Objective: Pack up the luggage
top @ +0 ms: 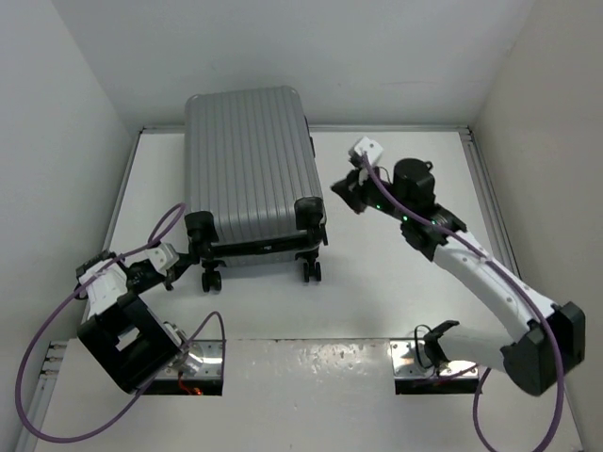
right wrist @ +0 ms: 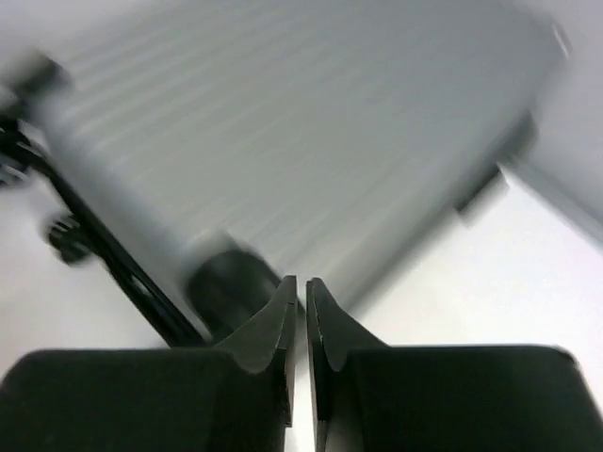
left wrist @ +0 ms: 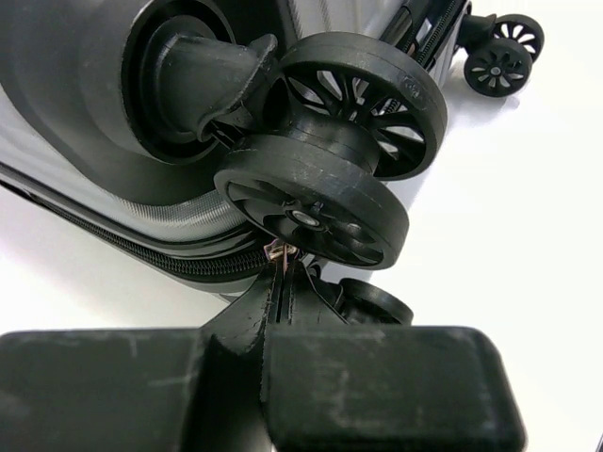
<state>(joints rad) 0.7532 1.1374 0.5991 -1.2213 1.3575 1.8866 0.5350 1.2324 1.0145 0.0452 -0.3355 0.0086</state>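
The luggage point(top: 247, 160) is a silver-grey ribbed suitcase lying closed on the white table, its black wheels point(top: 313, 271) toward me. My left gripper point(top: 191, 250) is at its near left corner. In the left wrist view this gripper point(left wrist: 280, 262) is shut on a small metal zipper pull point(left wrist: 279, 250), right under a double wheel point(left wrist: 325, 179) and beside the black zipper line point(left wrist: 160, 256). My right gripper point(top: 345, 191) hovers just right of the case's right side, shut and empty. Its view is blurred and shows the ribbed shell point(right wrist: 283, 122) past the fingertips point(right wrist: 281, 311).
White walls close in the table point(top: 396, 292) at the back and on both sides. A metal rail point(top: 485, 188) runs along the right table edge. Purple cables point(top: 57, 320) loop from the left arm. The arm bases sit on a pale board point(top: 311, 377) at the near edge.
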